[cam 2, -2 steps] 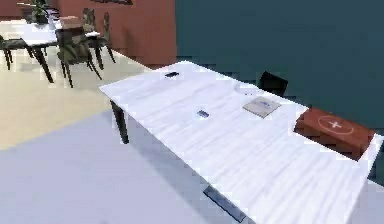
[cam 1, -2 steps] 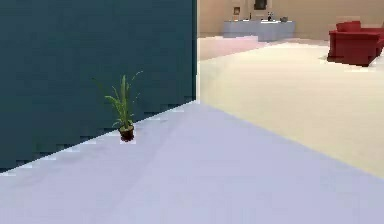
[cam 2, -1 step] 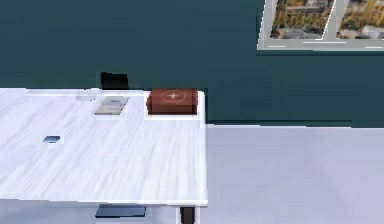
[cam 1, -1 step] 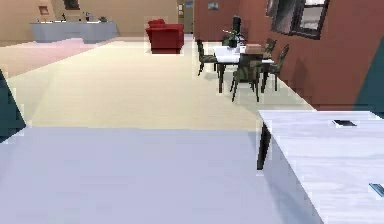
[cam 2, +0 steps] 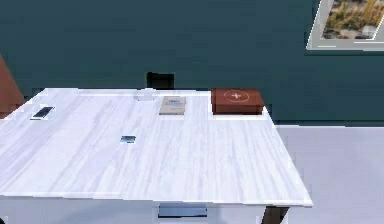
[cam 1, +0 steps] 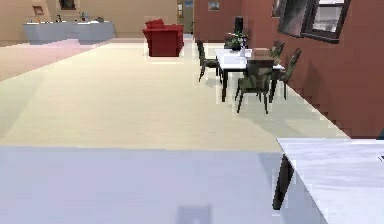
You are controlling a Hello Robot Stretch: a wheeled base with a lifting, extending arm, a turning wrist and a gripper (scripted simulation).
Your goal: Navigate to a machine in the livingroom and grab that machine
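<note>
A white tabletop (cam 2: 150, 160) spreads across the arm side view. On its far part lie a red-brown box (cam 2: 237, 100) with a small pale mark, a flat beige book-like thing (cam 2: 173, 105), a small pale item (cam 2: 146, 95), a dark phone-like slab (cam 2: 42, 113) and a tiny dark item (cam 2: 128, 139). Behind the table stands a dark chair back (cam 2: 160, 79) against a teal wall. In the forward view a corner of a white table (cam 1: 335, 170) shows at the lower right.
Ahead lies wide pale floor. A white dining table (cam 1: 243, 62) with dark chairs and a plant stands by the red-brown wall on the right. A red armchair (cam 1: 162, 39) and a long pale counter (cam 1: 68, 31) are at the back. A dark-framed window is upper right.
</note>
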